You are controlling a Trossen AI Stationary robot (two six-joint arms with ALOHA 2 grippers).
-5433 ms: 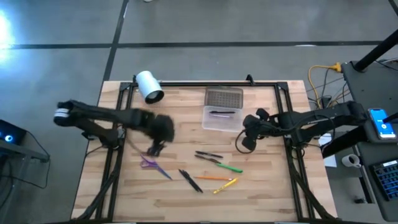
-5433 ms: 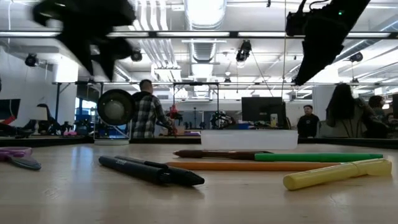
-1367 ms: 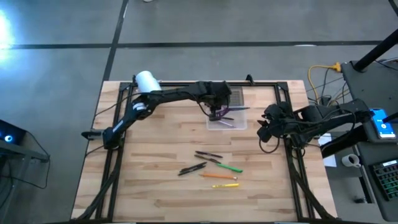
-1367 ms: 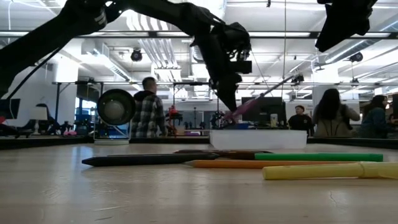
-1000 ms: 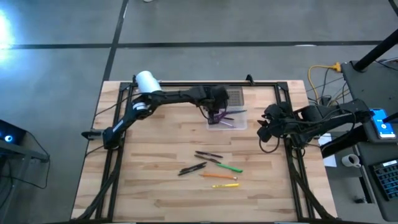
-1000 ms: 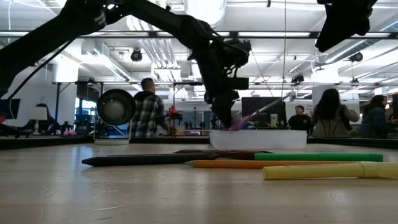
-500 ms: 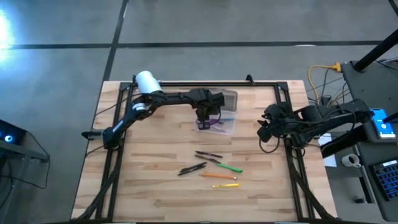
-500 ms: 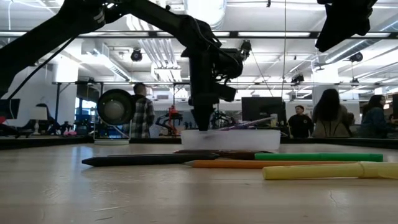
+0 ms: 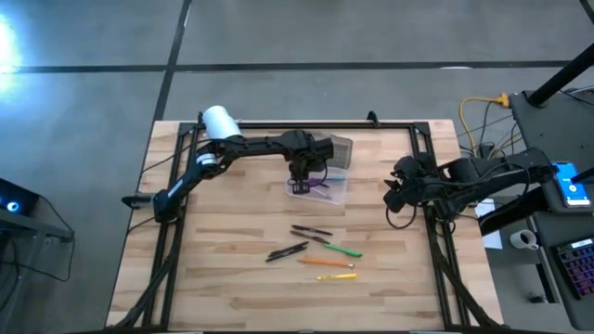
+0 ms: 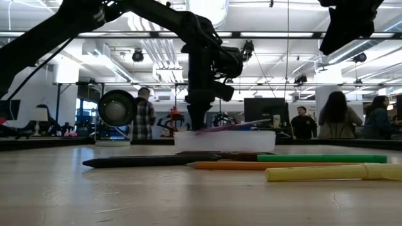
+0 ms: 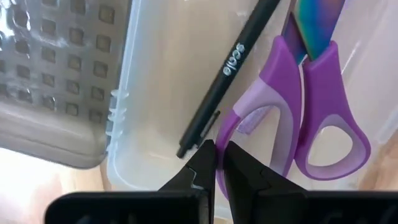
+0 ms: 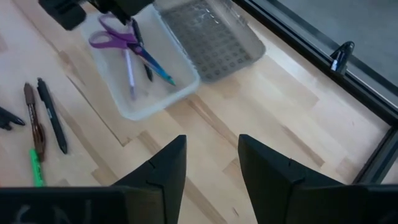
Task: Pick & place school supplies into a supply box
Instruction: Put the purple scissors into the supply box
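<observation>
Purple-handled scissors lie in the clear supply box beside a black pen, on the worktop. Left gripper hangs over the box's near end, jaws clenched on the scissors' handle. Right gripper waits by the worktop's right edge, jaws parted and empty. More pens lie loose mid-worktop.

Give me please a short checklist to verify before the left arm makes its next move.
1. Scissors lie in the supply box: ok.
2. Left gripper has released them: not ok, fingers still shut on a handle.
3. Black pen in the box, beside the scissors: ok.
4. Lid open: ok.
5. Box square to the table edge: not ok, it sits skewed.
6. Right gripper open, clear of the box: ok.
</observation>
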